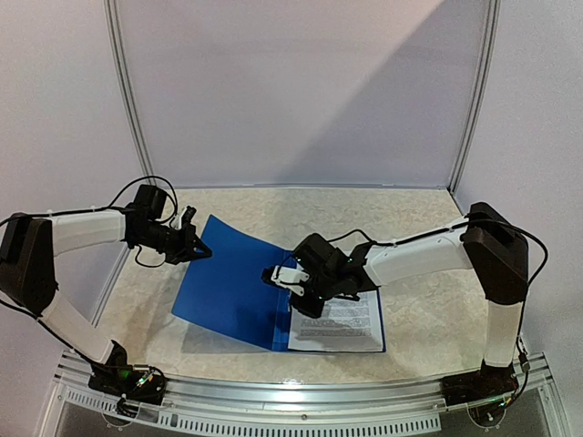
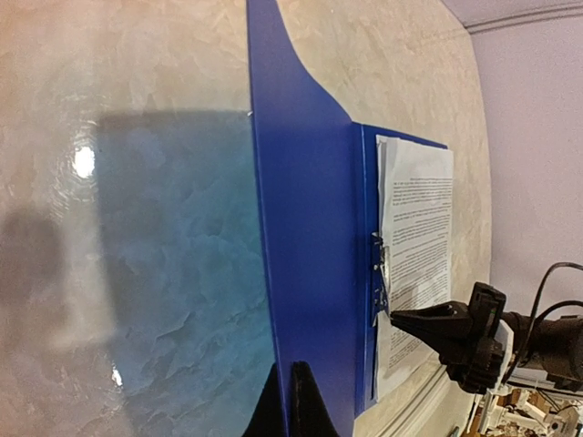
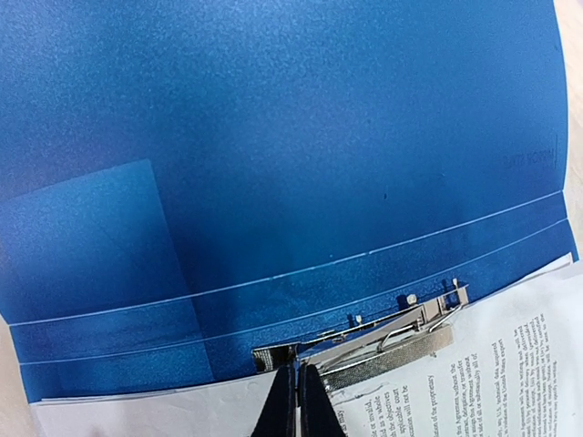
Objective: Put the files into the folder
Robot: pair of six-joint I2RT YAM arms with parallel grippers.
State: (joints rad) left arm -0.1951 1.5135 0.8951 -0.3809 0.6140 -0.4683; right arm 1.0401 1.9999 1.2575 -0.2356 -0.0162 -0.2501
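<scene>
The dark-blue folder (image 1: pixel 232 282) lies open on the table. Its cover is raised at the left, and my left gripper (image 1: pixel 196 248) is shut on that cover's edge (image 2: pixel 290 401). The files (image 1: pixel 342 320), white sheets with black text, lie on the folder's right half under the metal clip (image 3: pixel 392 337) at the spine. My right gripper (image 1: pixel 299 305) is shut, and its tips (image 3: pixel 297 391) rest against the near end of the clip; I cannot tell whether they pinch it. The left wrist view shows the folder (image 2: pixel 310 273), the files (image 2: pixel 419 237) and the right fingertip (image 2: pixel 401 317) at the clip (image 2: pixel 380 273).
The marbled beige table (image 1: pixel 273 205) is walled by white panels at the back and sides. A metal rail (image 1: pixel 301 393) runs along the near edge, between the arm bases. The raised cover casts a shadow on the table to the folder's left (image 2: pixel 173 273).
</scene>
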